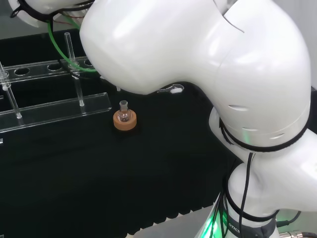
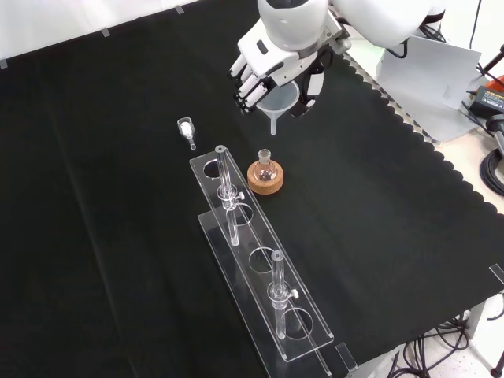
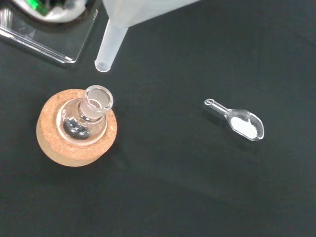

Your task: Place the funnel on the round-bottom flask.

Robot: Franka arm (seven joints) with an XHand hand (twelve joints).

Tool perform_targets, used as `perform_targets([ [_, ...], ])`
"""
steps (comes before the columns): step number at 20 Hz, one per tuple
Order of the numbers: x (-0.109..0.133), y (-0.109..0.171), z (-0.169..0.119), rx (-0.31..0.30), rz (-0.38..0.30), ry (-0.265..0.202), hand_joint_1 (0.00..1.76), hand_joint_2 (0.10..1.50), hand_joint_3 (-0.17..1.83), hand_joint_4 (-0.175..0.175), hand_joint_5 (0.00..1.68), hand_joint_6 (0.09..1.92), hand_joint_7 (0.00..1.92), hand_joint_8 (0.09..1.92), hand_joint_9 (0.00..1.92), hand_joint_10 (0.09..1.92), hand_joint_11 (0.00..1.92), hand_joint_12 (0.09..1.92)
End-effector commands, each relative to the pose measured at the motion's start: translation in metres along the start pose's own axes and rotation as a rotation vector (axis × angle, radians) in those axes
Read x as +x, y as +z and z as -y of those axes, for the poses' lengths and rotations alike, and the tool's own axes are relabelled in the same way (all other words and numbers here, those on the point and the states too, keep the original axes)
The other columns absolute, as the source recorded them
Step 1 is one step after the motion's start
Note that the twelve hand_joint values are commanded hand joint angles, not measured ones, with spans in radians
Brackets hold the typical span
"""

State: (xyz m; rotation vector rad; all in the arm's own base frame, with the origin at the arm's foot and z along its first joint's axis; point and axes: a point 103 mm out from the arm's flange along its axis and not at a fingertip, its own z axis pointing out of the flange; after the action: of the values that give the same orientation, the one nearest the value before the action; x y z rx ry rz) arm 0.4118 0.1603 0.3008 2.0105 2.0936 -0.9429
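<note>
Above flask (image 2: 264,167), hand (image 2: 272,59) apparently grips funnel (image 2: 277,104), spout clear of neck.

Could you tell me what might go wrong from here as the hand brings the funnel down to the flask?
1. In the wrist view the funnel stem's tip sits beside the round-bottom flask neck, not over it; lowering now could strike the rim or miss.
2. The flask merely rests on a cork ring, so a sideways knock might tip it.
3. The clear rack stands close by in the front view; the hand could brush it.
</note>
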Motion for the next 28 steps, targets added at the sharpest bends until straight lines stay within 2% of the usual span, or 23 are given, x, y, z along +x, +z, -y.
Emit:
perform_targets([
  [1, 0.0, 0.022, -0.012, -0.007, -0.018, -0.009, 0.97, 0.73, 0.71, -0.019, 0.79, 0.77, 0.71, 0.72, 1.12, 0.5, 0.67, 1.19],
  [10, 0.006, 0.03, -0.023, -0.011, 0.034, -0.028, 0.97, 0.73, 0.72, -0.02, 0.78, 0.77, 0.71, 0.72, 1.12, 0.5, 0.67, 1.19],
  [18, 0.01, 0.033, -0.035, -0.032, -0.004, -0.042, 0.97, 0.73, 0.72, -0.022, 0.78, 0.77, 0.71, 0.72, 1.12, 0.5, 0.67, 1.19],
  [28, 0.011, 0.043, -0.041, 0.003, -0.011, -0.027, 0.97, 0.73, 0.72, -0.023, 0.78, 0.77, 0.71, 0.72, 1.12, 0.5, 0.67, 1.19],
])
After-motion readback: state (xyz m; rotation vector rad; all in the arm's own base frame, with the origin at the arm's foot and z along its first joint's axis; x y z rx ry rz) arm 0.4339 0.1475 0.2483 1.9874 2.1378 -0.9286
